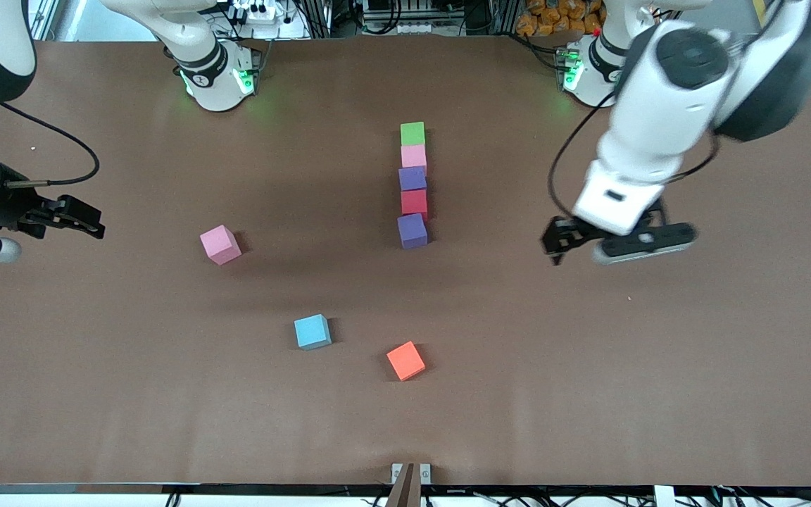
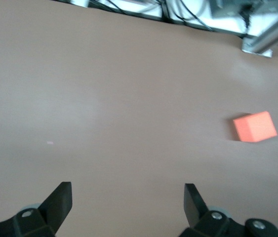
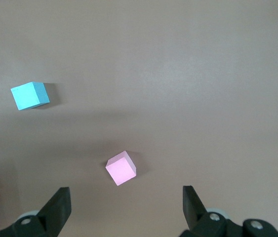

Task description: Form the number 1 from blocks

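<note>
Five blocks form a straight column mid-table: green (image 1: 412,132), pink (image 1: 414,156), purple (image 1: 412,178), red (image 1: 414,203), purple (image 1: 412,230). A loose pink block (image 1: 220,244) (image 3: 121,168) lies toward the right arm's end. A light blue block (image 1: 312,332) (image 3: 28,95) and an orange block (image 1: 405,360) (image 2: 255,127) sit nearer the front camera. My left gripper (image 1: 555,243) (image 2: 128,193) hangs open over bare table beside the column, holding nothing. My right gripper (image 1: 89,220) (image 3: 126,195) is open and empty, toward its end of the table from the loose pink block.
The brown table (image 1: 588,394) spreads wide around the blocks. A small bracket (image 1: 410,473) sits at the table's front edge. Both arm bases (image 1: 215,77) stand along the edge farthest from the front camera.
</note>
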Available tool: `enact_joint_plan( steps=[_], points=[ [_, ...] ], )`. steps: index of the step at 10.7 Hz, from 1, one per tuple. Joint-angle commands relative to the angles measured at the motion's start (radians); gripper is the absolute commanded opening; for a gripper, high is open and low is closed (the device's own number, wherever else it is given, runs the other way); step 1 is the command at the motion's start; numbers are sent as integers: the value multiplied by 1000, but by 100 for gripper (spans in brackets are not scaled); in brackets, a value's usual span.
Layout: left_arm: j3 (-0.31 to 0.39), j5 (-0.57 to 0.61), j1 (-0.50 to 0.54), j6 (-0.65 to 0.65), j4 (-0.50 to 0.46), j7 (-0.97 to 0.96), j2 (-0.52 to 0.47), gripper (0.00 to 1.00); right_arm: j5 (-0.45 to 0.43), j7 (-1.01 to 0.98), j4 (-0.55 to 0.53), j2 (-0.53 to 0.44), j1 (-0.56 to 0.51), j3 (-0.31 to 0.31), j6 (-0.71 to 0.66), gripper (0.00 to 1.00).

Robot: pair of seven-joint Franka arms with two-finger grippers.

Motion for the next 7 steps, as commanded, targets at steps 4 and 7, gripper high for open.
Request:
enact_joint_plan(
  steps=[4, 7],
  points=[
    [68, -147, 168, -219, -25, 361, -151, 100, -20, 30, 19, 4, 0, 8, -8, 100],
    [139, -148, 168, -365, 34, 499, -176, 100, -19, 30, 19, 4, -1, 8, -10, 100]
  ],
)
